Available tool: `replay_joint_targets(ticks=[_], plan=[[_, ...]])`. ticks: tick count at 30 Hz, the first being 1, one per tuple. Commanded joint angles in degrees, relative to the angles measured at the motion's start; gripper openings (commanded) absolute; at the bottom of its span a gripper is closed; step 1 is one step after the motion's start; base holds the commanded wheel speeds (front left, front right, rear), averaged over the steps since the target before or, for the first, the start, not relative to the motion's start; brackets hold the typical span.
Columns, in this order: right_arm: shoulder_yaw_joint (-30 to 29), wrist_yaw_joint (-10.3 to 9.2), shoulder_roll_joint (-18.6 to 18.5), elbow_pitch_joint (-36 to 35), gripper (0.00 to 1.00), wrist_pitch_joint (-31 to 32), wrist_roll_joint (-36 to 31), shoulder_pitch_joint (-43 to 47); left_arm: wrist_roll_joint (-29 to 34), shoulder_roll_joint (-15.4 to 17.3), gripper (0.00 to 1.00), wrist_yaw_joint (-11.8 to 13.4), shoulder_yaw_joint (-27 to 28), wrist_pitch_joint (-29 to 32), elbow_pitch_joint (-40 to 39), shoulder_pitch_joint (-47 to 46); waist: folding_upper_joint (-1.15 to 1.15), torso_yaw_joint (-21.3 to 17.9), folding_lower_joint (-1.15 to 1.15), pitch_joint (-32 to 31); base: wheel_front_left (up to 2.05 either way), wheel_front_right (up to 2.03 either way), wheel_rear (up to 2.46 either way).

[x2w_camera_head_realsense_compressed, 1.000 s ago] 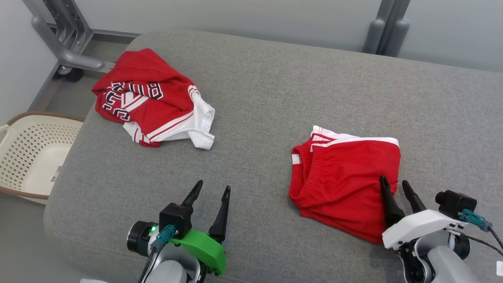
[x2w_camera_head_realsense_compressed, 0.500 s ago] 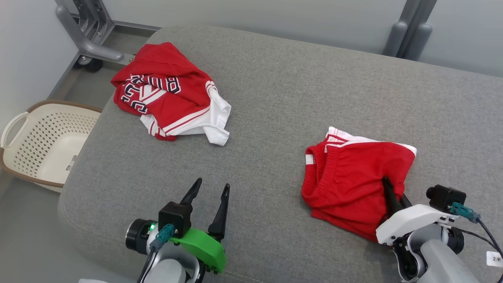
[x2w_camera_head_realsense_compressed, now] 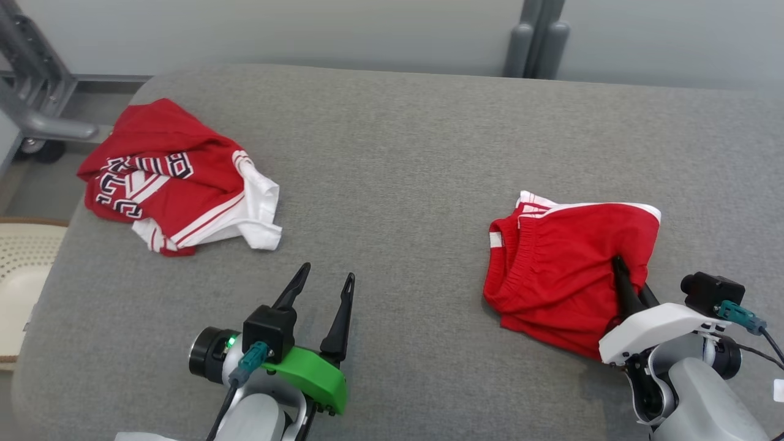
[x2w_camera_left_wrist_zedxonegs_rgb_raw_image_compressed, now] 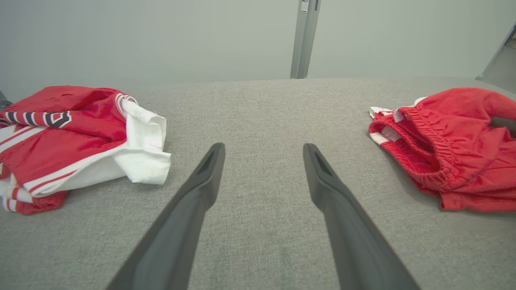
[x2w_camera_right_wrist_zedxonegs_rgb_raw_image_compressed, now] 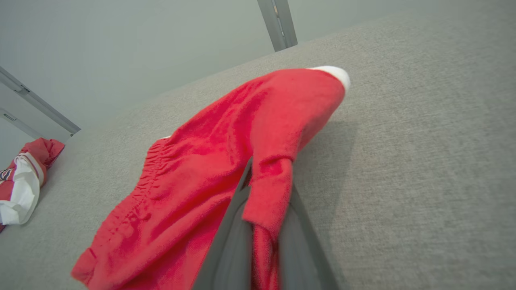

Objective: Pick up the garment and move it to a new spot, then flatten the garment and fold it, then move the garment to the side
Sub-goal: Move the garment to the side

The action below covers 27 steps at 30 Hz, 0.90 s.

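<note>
The garment, a pair of red shorts (x2w_camera_head_realsense_compressed: 563,263) with white trim, lies crumpled on the right of the grey padded surface (x2w_camera_head_realsense_compressed: 392,153). My right gripper (x2w_camera_head_realsense_compressed: 628,275) is shut on a fold of its near right edge. In the right wrist view the red cloth (x2w_camera_right_wrist_zedxonegs_rgb_raw_image_compressed: 201,169) is pinched between the right gripper (x2w_camera_right_wrist_zedxonegs_rgb_raw_image_compressed: 264,189) fingers and drapes over them. My left gripper (x2w_camera_head_realsense_compressed: 326,272) stands open over bare grey fabric at the front, holding nothing. The left wrist view shows this left gripper (x2w_camera_left_wrist_zedxonegs_rgb_raw_image_compressed: 263,148) with the shorts (x2w_camera_left_wrist_zedxonegs_rgb_raw_image_compressed: 451,141) off to the right.
A second garment, a red and white jersey (x2w_camera_head_realsense_compressed: 171,177) with lettering, lies crumpled at the far left, also seen as the jersey (x2w_camera_left_wrist_zedxonegs_rgb_raw_image_compressed: 68,133). A cream perforated basket (x2w_camera_head_realsense_compressed: 18,269) stands on the floor at left. A grey wheeled metal frame (x2w_camera_head_realsense_compressed: 37,122) and posts (x2w_camera_head_realsense_compressed: 539,37) stand behind.
My right gripper has shut on the shorts, bunching the cloth around its fingers. The head camera has shifted. The left gripper stays open but has moved a little to the right.
</note>
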Motion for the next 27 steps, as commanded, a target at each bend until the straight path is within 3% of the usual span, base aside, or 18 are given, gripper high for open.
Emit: replay_joint_targets(ticks=[1, 8, 15, 20, 27], plan=[[0.08, 0.0, -0.23, -0.16, 0.0, -0.17, -0.28, -0.64, 0.76, 0.17, 1.0, -0.15, 0.38, 0.07, -0.32, -1.21, 0.0, -7.78, 0.0, 0.18, 0.0, 0.0, 0.0], [1.29, 0.0, 0.42, 0.13, 0.0, -0.17, 0.64, -1.24, 1.75, 0.18, 1.0, -1.01, 0.89, 0.07, -0.54, -2.94, 0.0, -17.26, 0.0, 1.25, 0.0, 0.0, 0.0], [2.91, 0.0, 0.99, 0.06, 0.0, -0.16, 1.69, -1.0, 2.63, 0.19, 1.0, -1.65, 0.32, 0.07, -1.1, -4.11, 0.0, -23.42, 0.0, 2.39, 0.0, 0.0, 0.0], [3.96, 0.0, 0.93, -0.21, 0.0, -0.17, 2.51, -0.65, 3.23, 0.21, 1.0, -1.99, -0.04, 0.07, -1.82, -4.94, 0.0, -25.33, 0.0, 3.55, 0.0, 0.0, 0.0], [4.3, 0.0, 0.24, -0.9, 0.0, -0.17, 2.73, -1.79, 3.74, 0.23, 1.0, -2.55, -1.87, 0.07, -3.44, -6.76, 0.0, -24.37, 0.0, 6.45, 0.0, 0.0, 0.0]])
